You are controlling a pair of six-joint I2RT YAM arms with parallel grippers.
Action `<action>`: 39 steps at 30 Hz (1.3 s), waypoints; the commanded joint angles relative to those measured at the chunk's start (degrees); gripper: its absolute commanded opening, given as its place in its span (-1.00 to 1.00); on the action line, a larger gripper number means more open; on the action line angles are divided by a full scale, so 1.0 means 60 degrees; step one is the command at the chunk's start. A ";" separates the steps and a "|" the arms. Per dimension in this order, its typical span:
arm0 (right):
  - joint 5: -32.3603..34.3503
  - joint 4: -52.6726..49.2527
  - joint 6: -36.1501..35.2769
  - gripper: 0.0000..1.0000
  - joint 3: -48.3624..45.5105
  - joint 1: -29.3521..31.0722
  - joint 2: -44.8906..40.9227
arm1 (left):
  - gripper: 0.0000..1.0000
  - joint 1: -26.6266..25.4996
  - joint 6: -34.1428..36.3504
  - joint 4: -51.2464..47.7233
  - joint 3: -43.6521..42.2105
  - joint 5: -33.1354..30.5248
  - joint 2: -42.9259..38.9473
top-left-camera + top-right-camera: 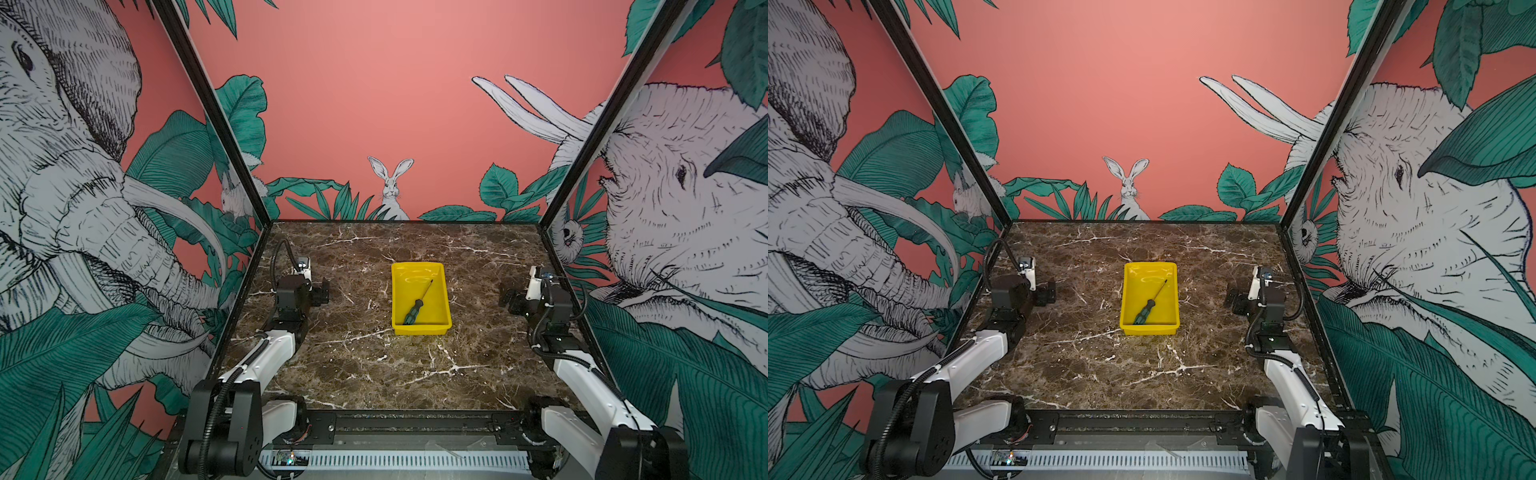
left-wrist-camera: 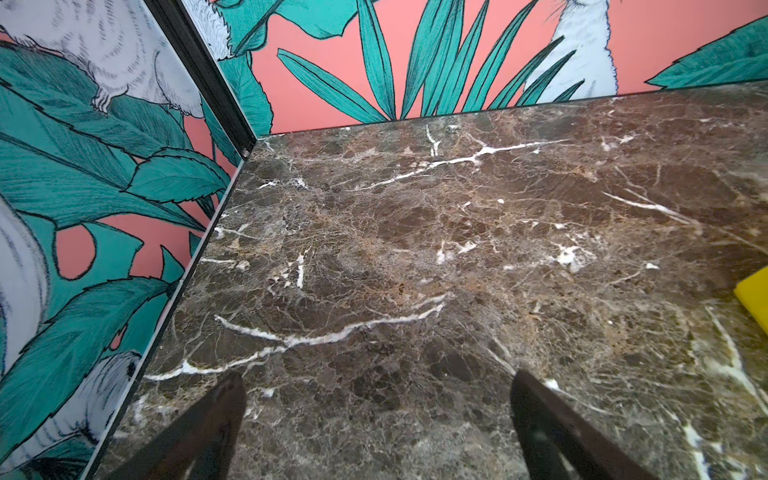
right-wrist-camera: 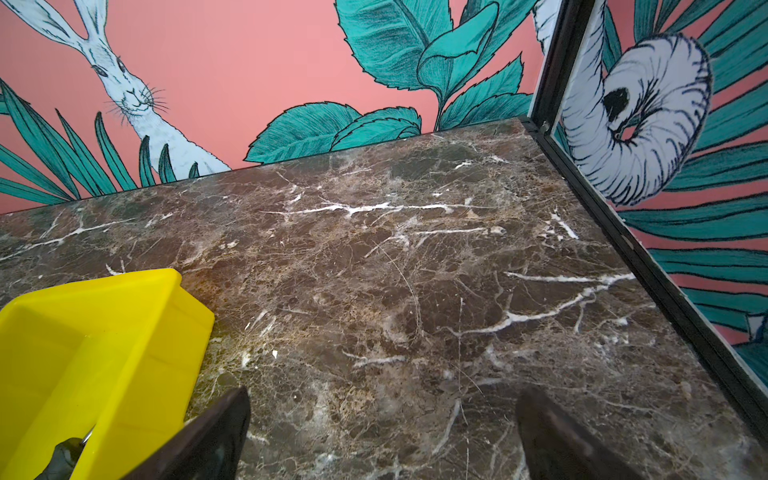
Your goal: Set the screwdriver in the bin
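In the bin (image 1: 415, 270), screwdriver (image 1: 417, 305) lies flat (task looks done) | left tool (image 1: 321, 291), right tool (image 1: 510, 300): both apart, empty | risk: stray tool sweep tips bin

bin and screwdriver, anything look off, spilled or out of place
Nothing stands out. The screwdriver lies diagonally inside the bin, which sits upright on the table. The left gripper and right gripper are open, clear of the bin.
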 commanded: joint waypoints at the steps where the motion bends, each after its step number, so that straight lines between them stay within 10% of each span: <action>1: 0.0169 0.1020 -0.0555 0.98 -0.0129 -0.0014 0.0151 | 1.00 0.0154 0.0207 0.0686 -0.0251 0.0434 -0.0063; 15: 0.0321 0.5363 -0.0979 0.99 -0.1425 -0.0018 0.2052 | 0.99 0.0758 0.0404 0.2694 -0.0950 0.1362 0.0773; 25: 0.0338 0.4336 -0.1985 0.98 -0.0878 -0.0050 0.2679 | 0.99 0.0811 0.0223 0.3990 -0.1019 0.1583 0.2132; 34: 0.0306 0.8931 -0.1714 0.99 -0.1442 -0.0056 0.5957 | 0.99 0.0816 0.0225 0.4381 -0.0681 0.1927 0.3123; 39: 0.0042 0.6502 -0.1888 0.98 -0.0441 -0.0034 0.5652 | 0.99 0.0727 0.0595 0.4314 -0.0595 0.2309 0.3330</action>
